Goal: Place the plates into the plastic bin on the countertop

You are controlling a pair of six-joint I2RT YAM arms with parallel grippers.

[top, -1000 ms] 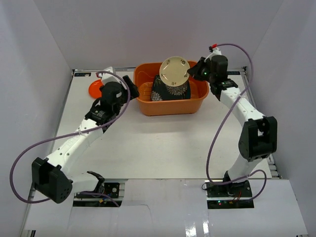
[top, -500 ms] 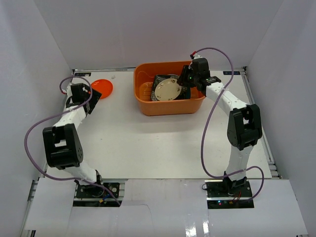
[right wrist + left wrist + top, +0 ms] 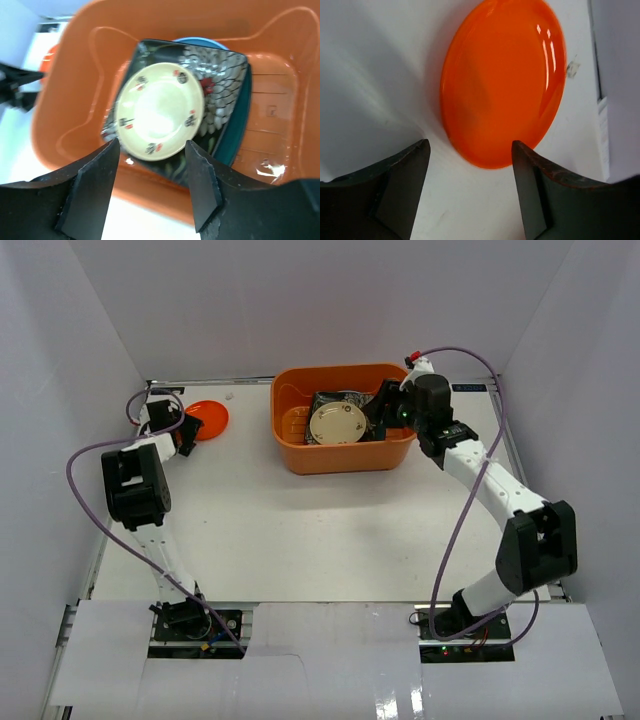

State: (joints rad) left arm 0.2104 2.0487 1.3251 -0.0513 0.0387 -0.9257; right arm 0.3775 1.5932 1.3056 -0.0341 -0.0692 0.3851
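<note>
The small beige patterned plate [image 3: 160,110] lies on the square black flowered plate [image 3: 222,70] inside the orange plastic bin [image 3: 65,115]. A teal plate [image 3: 241,125] edge shows beneath it at the right, and a light blue plate [image 3: 200,44] rim behind. The right gripper [image 3: 152,149] has its jaws apart over the bin's near wall.

Bright, even light. Glare streaks the orange plate [image 3: 502,85] ahead of the left gripper [image 3: 469,147]; the plastic bin [image 3: 70,90] beyond the right gripper [image 3: 151,145] looks blurred.

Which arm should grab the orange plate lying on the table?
Left, probably. The left gripper stands open right at the orange-red plate, whose edge lies just ahead of its fingers. The right gripper hangs open over the plastic bin, farther away.
</note>
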